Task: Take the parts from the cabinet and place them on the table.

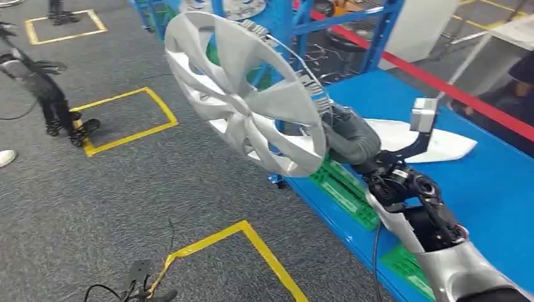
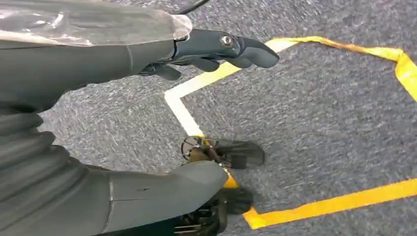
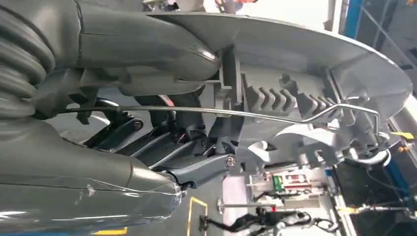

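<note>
My right hand [image 1: 347, 137] holds a silver hubcap [image 1: 245, 94] by its rim, raised and tilted over the near-left edge of the blue table [image 1: 497, 189]. From the right wrist, the hubcap's ribbed back and wire ring [image 3: 305, 69] show, with the thumb [image 3: 147, 46] on one side of the rim and the dark fingers [image 3: 192, 167] on the other. A flat white part [image 1: 403, 135] lies on the table behind the hand. My left hand [image 2: 147, 113] hangs over the grey carpet, its fingers apart and nothing in it.
A blue metal rack [image 1: 296, 25] stands at the back. Green labels [image 1: 343, 185] line the table's edge, and a red strip [image 1: 441, 85] runs along its far side. Yellow tape squares [image 1: 126, 123] mark the carpet. Dark robot legs [image 1: 56, 107] stand at the left; cables [image 1: 135, 283] lie near.
</note>
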Motion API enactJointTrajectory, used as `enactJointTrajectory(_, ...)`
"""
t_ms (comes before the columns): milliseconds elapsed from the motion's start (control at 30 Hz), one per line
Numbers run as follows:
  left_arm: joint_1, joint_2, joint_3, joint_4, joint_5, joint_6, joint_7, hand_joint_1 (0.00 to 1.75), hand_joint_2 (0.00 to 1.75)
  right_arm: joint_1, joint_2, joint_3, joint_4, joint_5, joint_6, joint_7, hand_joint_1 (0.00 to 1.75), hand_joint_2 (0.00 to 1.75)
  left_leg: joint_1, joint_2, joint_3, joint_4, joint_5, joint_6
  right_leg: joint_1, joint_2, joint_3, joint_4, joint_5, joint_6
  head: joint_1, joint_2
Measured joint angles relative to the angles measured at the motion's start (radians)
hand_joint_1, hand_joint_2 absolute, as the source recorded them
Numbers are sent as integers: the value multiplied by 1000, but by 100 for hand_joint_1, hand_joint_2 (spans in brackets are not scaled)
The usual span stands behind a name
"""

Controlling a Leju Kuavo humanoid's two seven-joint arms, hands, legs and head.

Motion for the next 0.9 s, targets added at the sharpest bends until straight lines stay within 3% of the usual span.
enactJointTrajectory(33,1,0,0,0,0,0,0,0,175,2,0,0,0,0,0,0,175,175,-1,-8,0,0,0,1,0,1,-38,80,-28,2,2,0)
enactJointTrajectory(67,2,0,0,0,0,0,0,0,175,5,0,0,0,0,0,0,175,175,0,-17,0,1,0,1,-2,1,-61,125,-35,3,3,0)
enactJointTrajectory(100,2,-1,0,0,0,0,0,0,175,8,-1,0,0,0,-1,1,175,175,0,-27,1,1,0,0,-3,1,-57,111,-13,3,4,0)
enactJointTrajectory(133,2,-1,0,0,0,0,0,0,175,9,-2,0,0,0,-1,1,175,175,1,-37,1,2,-1,0,-5,3,-33,53,26,2,8,0)
enactJointTrajectory(167,1,-2,0,0,0,-2,0,0,175,9,-2,0,0,0,-1,1,175,175,2,-47,2,4,-2,-1,-5,6,12,-41,77,1,9,0)
enactJointTrajectory(200,1,-2,0,0,0,-3,0,0,175,9,-2,-2,-1,0,-1,1,175,175,3,-55,2,7,-4,-4,-7,25,56,-139,124,-1,11,0)
enactJointTrajectory(233,2,-2,0,0,0,-6,0,0,175,9,-3,-2,-2,0,-1,0,175,175,4,-62,-3,9,-6,-9,-12,68,83,-202,135,-3,13,0)
enactJointTrajectory(300,0,-3,0,0,-2,-10,0,0,175,12,-5,-3,-6,0,-2,-2,175,175,3,-78,-14,16,-1,-21,-8,67,85,-214,131,-4,10,0)
enactJointTrajectory(367,5,-4,0,0,-3,-14,0,0,175,12,-7,-3,-8,0,-3,-2,175,175,5,-94,-15,9,4,-33,-7,54,89,-219,133,-14,14,0)
enactJointTrajectory(400,5,-3,0,0,-4,-17,0,0,175,13,-7,-3,-11,0,-6,-1,175,175,7,-83,-19,16,-3,-35,-16,43,94,-230,138,-21,12,0)
enactJointTrajectory(433,5,-5,0,0,-6,-18,0,0,175,14,-7,-3,-12,0,-8,0,175,175,5,-39,-35,53,-27,-39,-13,35,97,-234,140,-25,7,0)
enactJointTrajectory(467,2,-7,0,0,-10,-19,0,0,175,13,-8,-4,-16,0,-9,0,175,175,8,-14,-70,126,-66,-45,-13,25,97,-234,140,-31,-3,0)
enactJointTrajectory(533,1,-9,0,0,-14,-20,0,0,175,14,-8,-4,-19,0,-11,2,175,175,9,0,-151,293,-134,-55,-10,6,97,-233,139,-32,-8,0)
enactJointTrajectory(567,1,-10,0,0,-15,-20,0,0,175,15,-8,-4,-19,0,-14,3,175,175,9,1,-180,348,-145,-58,-10,-5,97,-233,139,-32,-11,0)
enactJointTrajectory(600,2,-11,0,0,-15,-22,1,0,175,16,-9,-4,-19,0,-16,5,175,175,9,1,-181,344,-131,-59,-9,-15,97,-233,137,-32,-13,0)
enactJointTrajectory(633,2,-11,-1,0,-15,-24,2,0,175,17,-9,-4,-19,0,-16,6,175,175,10,3,-155,289,-96,-59,-10,-23,97,-233,137,-31,-15,0)
enactJointTrajectory(667,2,-11,-1,0,-15,-26,2,0,175,16,-9,-4,-20,0,-16,6,175,175,10,8,-111,201,-55,-57,-10,-30,98,-232,136,-30,-18,0)
enactJointTrajectory(700,1,-11,0,0,-16,-26,3,0,175,16,-9,-4,-22,0,-16,6,175,175,10,25,-59,103,-15,-55,-10,-36,99,-231,133,-26,-21,0)
enactJointTrajectory(733,-1,-12,-1,0,-17,-26,4,0,175,15,-9,-4,-26,0,-16,6,175,175,8,59,-18,26,-3,-53,-7,-42,99,-228,130,-21,-24,0)
enactJointTrajectory(767,-3,-15,-1,0,-18,-26,5,0,175,13,-10,-5,-28,0,-16,6,175,175,0,46,-18,16,-2,-43,-1,-45,95,-224,126,-15,-25,0)
enactJointTrajectory(800,-4,-17,-1,0,-19,-26,8,0,175,13,-10,-4,-28,0,-16,5,175,175,0,36,-20,18,-2,-37,-1,-50,97,-226,127,-10,-16,0)
enactJointTrajectory(867,-3,-17,-1,0,-21,-27,11,0,175,14,-10,-4,-28,0,-14,5,175,175,-6,23,-22,18,-3,-26,-4,-63,102,-228,124,1,-12,0)
enactJointTrajectory(900,-3,-17,-1,0,-22,-27,12,0,175,14,-10,-4,-29,0,-14,4,175,175,-1,16,-16,11,2,-16,-7,-61,101,-225,118,8,-11,0)
